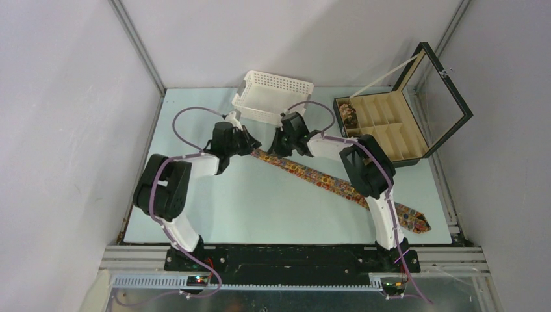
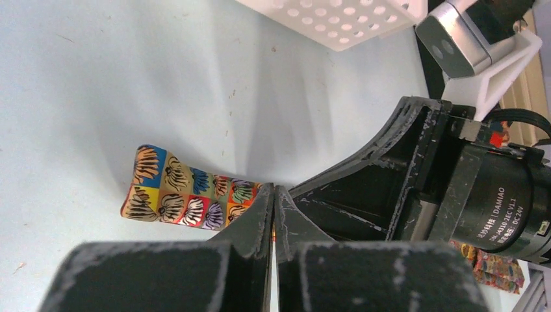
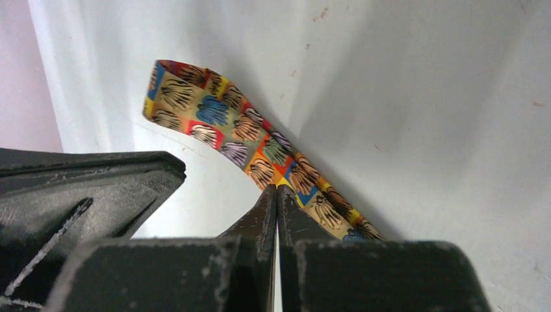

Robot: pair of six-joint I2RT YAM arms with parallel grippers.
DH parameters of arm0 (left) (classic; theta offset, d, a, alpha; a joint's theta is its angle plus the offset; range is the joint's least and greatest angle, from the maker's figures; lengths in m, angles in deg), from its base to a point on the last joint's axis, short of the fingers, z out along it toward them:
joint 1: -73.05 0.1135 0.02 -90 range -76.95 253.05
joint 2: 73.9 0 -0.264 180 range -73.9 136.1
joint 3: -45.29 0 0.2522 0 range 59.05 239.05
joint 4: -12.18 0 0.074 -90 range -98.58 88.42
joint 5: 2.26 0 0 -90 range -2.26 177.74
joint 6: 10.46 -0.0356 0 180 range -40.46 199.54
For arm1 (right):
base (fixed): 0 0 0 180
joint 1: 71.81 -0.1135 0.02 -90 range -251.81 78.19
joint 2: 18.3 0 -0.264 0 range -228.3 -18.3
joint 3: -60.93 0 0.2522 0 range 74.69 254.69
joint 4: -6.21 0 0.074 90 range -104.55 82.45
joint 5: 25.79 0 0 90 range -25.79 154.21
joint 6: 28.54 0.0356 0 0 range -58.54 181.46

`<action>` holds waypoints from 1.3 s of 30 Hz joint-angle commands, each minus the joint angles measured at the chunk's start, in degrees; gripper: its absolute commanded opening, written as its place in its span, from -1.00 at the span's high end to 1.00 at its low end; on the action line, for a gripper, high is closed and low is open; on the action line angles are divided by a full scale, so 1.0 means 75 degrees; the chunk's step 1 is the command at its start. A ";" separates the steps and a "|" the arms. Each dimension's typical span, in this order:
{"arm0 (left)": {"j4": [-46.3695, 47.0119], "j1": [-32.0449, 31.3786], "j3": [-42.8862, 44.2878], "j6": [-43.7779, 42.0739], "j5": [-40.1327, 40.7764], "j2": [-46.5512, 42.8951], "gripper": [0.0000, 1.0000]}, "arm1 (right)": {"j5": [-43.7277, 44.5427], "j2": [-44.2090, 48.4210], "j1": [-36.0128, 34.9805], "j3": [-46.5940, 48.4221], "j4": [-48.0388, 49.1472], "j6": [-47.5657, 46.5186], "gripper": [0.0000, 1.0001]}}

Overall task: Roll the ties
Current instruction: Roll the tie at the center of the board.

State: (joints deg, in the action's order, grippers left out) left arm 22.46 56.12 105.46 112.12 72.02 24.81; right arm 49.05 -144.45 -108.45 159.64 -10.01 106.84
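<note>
My left gripper [image 1: 250, 144] and my right gripper [image 1: 276, 148] sit close together at the far middle of the pale blue table [image 1: 260, 208], both at the narrow end of one long fabric necktie [image 1: 331, 182] patterned in red, orange, yellow and blue squares with dark shell-like prints. The necktie lies as a flat strip running diagonally from my grippers towards the near right corner, passing under my right arm. Its wide pointed end [image 1: 416, 221] rests near the table's right edge.

In my left wrist view, my left gripper [image 2: 273, 190] has its jaws pressed together, with only a hairline between them. They are empty, just above the necktie [image 2: 182, 195], a sliver of orange cloth showing in that slit. The narrow tip sticks out to the left, raised off the table. My right arm's black gripper body [image 2: 390, 182] sits just beside it.

In my right wrist view, my right gripper [image 3: 277, 190] is likewise shut, nipping the necktie [image 3: 240, 130] at its edge. From there the strip arches up off the table towards its tip.

The white perforated plastic basket [image 1: 273, 97] stands just beyond my grippers. The black compartmented box [image 1: 390, 123], lid raised, sits at the far right, with a small coiled tie [image 1: 349, 116] in its far left compartment.
</note>
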 commanded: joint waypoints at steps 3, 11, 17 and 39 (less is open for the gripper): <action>0.0339 0.0626 -0.0080 0.0345 -0.0040 -0.0904 0.95 | -0.0182 0.0609 0.0053 0.0110 0.0596 -0.0394 0.99; 0.0297 0.1278 -0.0407 0.0560 0.0428 -0.1221 0.78 | -0.0859 -0.0040 -0.0046 0.0872 0.0526 -0.0494 0.99; 0.0296 0.1513 -0.0297 0.0749 0.0407 -0.0678 0.80 | -0.0954 -0.0617 -0.0130 0.1438 0.0390 -0.0398 0.99; -0.0098 0.1498 0.0238 0.0528 0.0230 0.0521 0.93 | -0.0698 -0.1422 -0.0177 0.2049 0.0023 -0.0151 1.00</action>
State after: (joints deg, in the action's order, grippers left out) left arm 20.93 67.10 106.05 117.04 75.27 28.38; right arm 43.39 -154.31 -109.50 172.21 -9.79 105.31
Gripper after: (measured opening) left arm 0.036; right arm 0.007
